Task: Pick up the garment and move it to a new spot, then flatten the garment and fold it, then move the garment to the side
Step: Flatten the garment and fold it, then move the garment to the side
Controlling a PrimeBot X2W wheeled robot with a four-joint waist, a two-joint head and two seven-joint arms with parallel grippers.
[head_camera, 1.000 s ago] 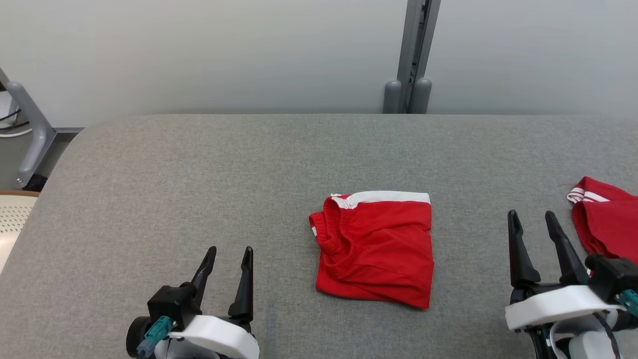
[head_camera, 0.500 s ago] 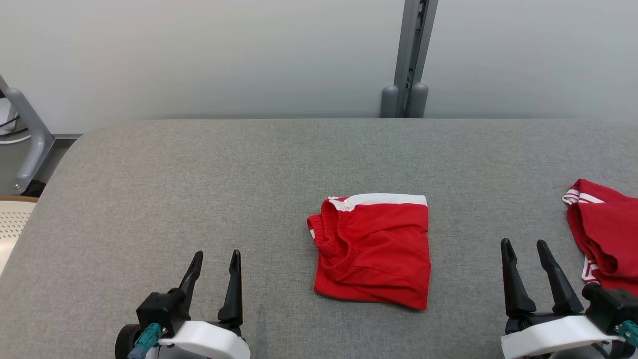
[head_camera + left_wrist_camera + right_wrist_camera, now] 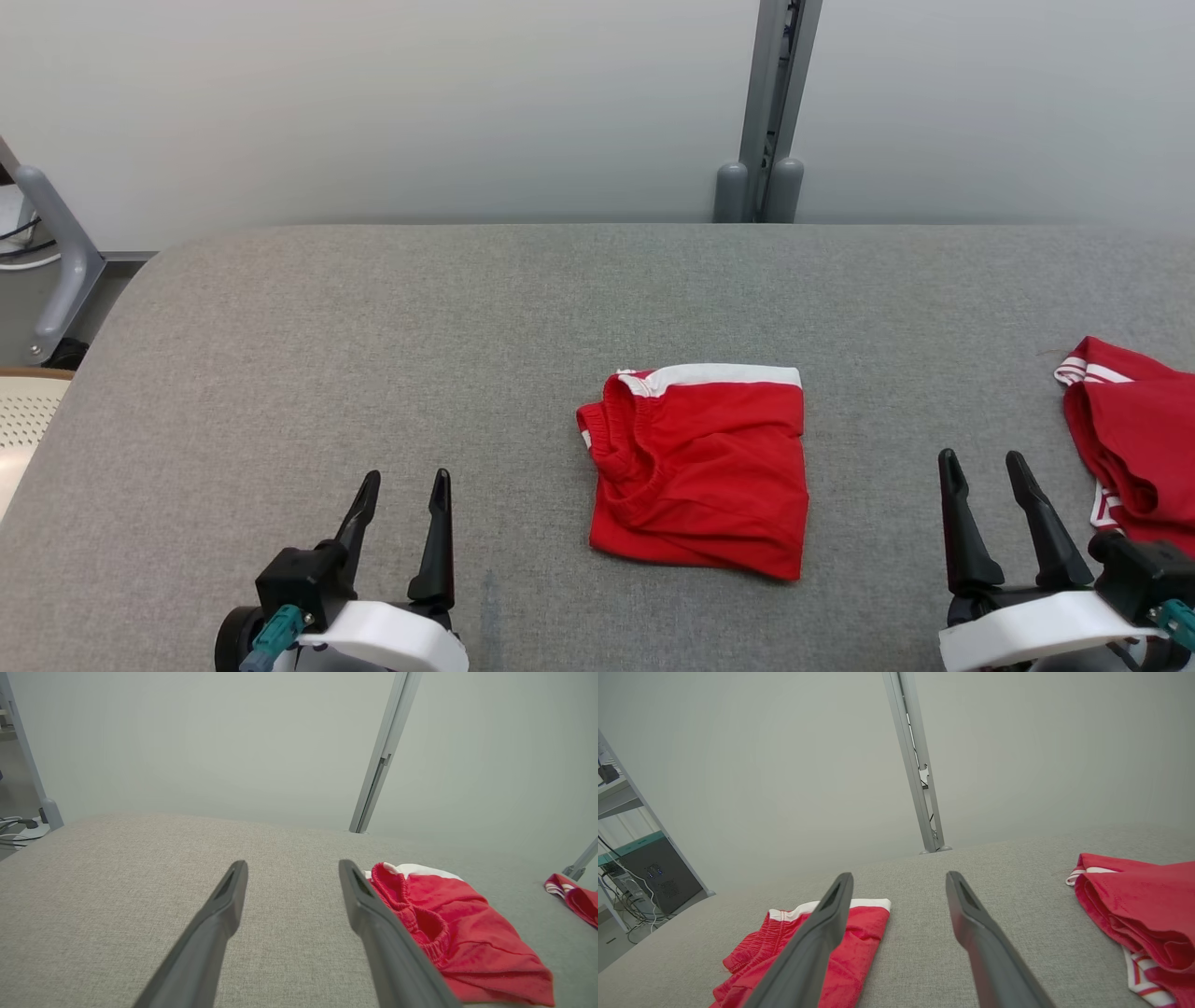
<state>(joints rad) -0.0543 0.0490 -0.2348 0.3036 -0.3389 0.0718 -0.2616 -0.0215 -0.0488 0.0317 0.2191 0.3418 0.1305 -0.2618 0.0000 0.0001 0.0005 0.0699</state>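
Folded red garment (image 3: 700, 471) shown at centre frame on grey table (image 3: 373, 327).
Left gripper (image 3: 406, 476) and right gripper (image 3: 980, 456), lower corners, are seen wide open, empty.

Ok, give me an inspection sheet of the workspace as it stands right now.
Surface: grey fabric tabletop, flat.
Job's things: red garment with a white band, folded into a rough square, lying mid-table between the grippers, touched by neither.
Clutter: second red garment, rumpled, at the table's right edge.
Grippers: left gripper and right gripper both low near the front edge, jaws open, holding nothing.
Cables: loose cables on the floor beyond the table's left end.
Surroundings: pale wall, grey post behind the table, grey frame leg at left.
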